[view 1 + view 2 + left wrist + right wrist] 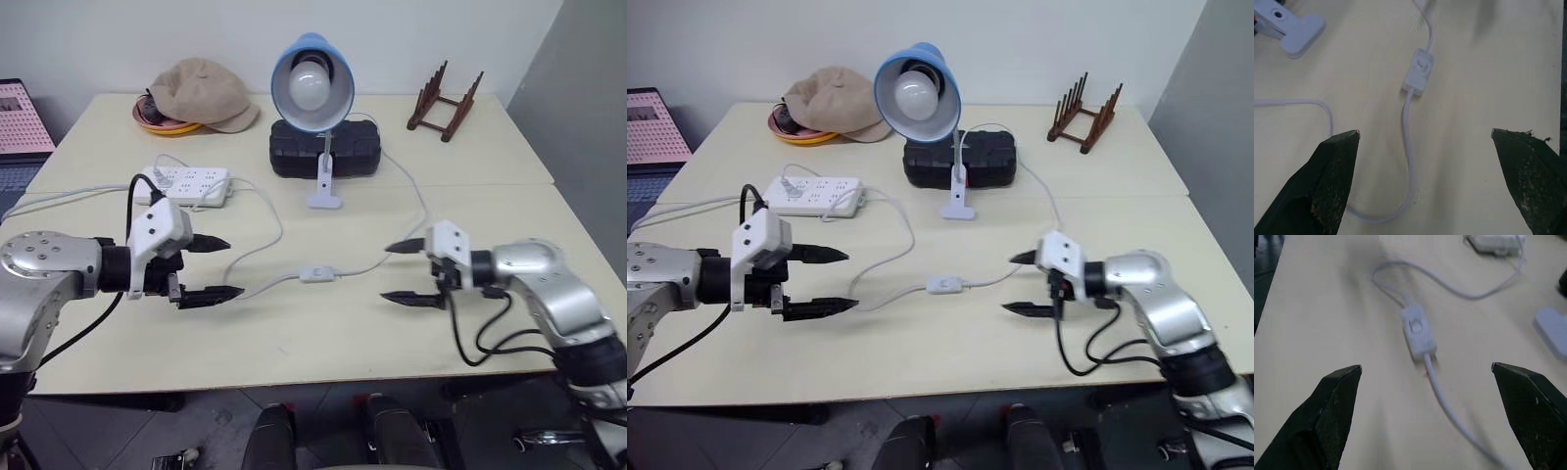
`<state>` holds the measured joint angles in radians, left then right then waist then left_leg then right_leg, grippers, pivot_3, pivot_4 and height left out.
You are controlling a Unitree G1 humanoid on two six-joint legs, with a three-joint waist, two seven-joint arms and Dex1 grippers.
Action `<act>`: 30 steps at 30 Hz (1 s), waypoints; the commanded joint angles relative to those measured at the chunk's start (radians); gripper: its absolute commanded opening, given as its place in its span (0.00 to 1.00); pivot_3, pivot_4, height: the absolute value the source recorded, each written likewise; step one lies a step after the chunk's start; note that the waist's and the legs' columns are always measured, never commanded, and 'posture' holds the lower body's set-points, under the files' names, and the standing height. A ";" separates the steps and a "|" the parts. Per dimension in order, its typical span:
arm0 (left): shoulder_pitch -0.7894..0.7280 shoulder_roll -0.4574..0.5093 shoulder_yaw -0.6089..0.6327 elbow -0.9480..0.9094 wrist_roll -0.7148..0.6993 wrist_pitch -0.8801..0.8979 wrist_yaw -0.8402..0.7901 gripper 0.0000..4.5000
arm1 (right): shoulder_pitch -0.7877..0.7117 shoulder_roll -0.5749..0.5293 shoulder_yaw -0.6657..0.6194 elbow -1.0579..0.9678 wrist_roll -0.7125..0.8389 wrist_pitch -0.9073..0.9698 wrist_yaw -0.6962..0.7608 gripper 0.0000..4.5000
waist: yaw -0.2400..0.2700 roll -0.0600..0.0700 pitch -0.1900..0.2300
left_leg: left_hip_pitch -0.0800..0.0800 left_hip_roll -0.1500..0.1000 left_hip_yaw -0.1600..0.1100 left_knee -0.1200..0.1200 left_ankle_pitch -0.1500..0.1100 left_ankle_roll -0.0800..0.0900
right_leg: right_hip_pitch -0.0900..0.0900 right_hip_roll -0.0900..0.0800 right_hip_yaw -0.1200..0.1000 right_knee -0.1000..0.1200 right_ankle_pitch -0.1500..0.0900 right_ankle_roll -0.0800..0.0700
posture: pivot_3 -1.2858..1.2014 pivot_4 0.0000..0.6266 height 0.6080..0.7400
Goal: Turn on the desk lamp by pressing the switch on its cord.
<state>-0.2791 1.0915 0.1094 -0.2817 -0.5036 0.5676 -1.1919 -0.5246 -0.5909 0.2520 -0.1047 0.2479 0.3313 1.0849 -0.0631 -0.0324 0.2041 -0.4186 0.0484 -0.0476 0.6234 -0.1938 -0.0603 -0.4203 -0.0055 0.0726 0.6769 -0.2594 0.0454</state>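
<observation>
Tabletop of pale cream laminate (294, 333) carries everything, two slabs butted together with a seam running across behind the lamp's foot. Largest on it is the left arm's gripper (211, 267), white-housed with two black fingers spread wide and holding nothing, pointing in from the robot's left toward the middle of the table. Facing it from the other side is the right arm's gripper (407, 272), likewise black-fingered, spread wide and empty. Behind them stands the desk lamp (313, 90), a light-blue dome shade around a big round white bulb that looks unlit, on a short white stem whose flat white base rests just in front of a black ribbed plastic case (324, 150). At the far left corner lies a tan fabric cap (202, 93) over an orange-rimmed dish. A long white multi-socket power strip (186, 183) lies left of the lamp base, and a dark wooden slatted rack (446, 103) sits at the far right. The cord (269, 233), a thin white flexible cable, loops across the table from the power strip and curves back past the right gripper toward the lamp. On it, the switch (317, 273), a small white oblong with a tiny rocker, lies flat on the table between the two grippers, touched by neither.
</observation>
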 commanded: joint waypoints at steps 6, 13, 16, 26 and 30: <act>-0.011 -0.012 0.031 -0.032 -0.002 -0.008 0.024 1.00 | -0.045 0.118 0.066 0.104 -0.099 -0.083 -0.064 0.99 | 0.006 0.000 0.000 | -0.002 0.000 0.000 0.000 0.000 0.000 | -0.001 0.000 -0.001 0.000 0.001 0.003 | 0.52 0.24 1.00; 0.032 -0.013 0.051 -0.060 -0.010 -0.006 0.039 1.00 | -0.067 0.180 0.111 0.176 -0.163 -0.146 -0.082 0.99 | 0.006 0.000 0.000 | -0.001 0.000 0.000 0.000 0.000 0.000 | -0.001 0.000 -0.001 0.001 0.001 0.003 | 0.52 0.24 1.00; 0.042 -0.016 0.058 -0.076 -0.016 0.006 0.053 1.00 | -0.084 0.209 0.141 0.251 -0.210 -0.213 -0.095 0.99 | 0.006 0.000 0.000 | -0.001 0.000 -0.001 0.001 0.000 0.000 | -0.001 0.000 -0.001 0.002 0.001 0.003 | 0.52 0.24 1.00; 0.060 -0.001 0.077 -0.092 -0.017 0.027 0.060 1.00 | -0.145 0.259 0.133 0.425 -0.265 -0.323 -0.128 0.82 | 0.006 0.000 0.000 | -0.001 0.000 -0.001 0.000 0.000 0.000 | 0.000 0.000 -0.001 0.002 0.001 0.003 | 0.52 0.24 1.00; 0.058 -0.001 0.080 -0.095 -0.020 0.034 0.064 1.00 | -0.145 0.256 0.131 0.434 -0.262 -0.337 -0.108 0.60 | 0.006 0.000 0.000 | -0.001 0.000 -0.001 0.000 0.000 0.000 | 0.000 0.000 -0.001 0.002 0.002 0.003 | 0.52 0.24 1.00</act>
<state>-0.2160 1.0763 0.1488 -0.3484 -0.5100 0.6037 -1.1278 -0.6483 -0.3346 0.4026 0.3414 -0.0184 0.0199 0.9635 -0.0573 -0.0323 0.2041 -0.4192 0.0485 -0.0483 0.6238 -0.1938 -0.0603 -0.4207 -0.0051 0.0719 0.6789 -0.2578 0.0488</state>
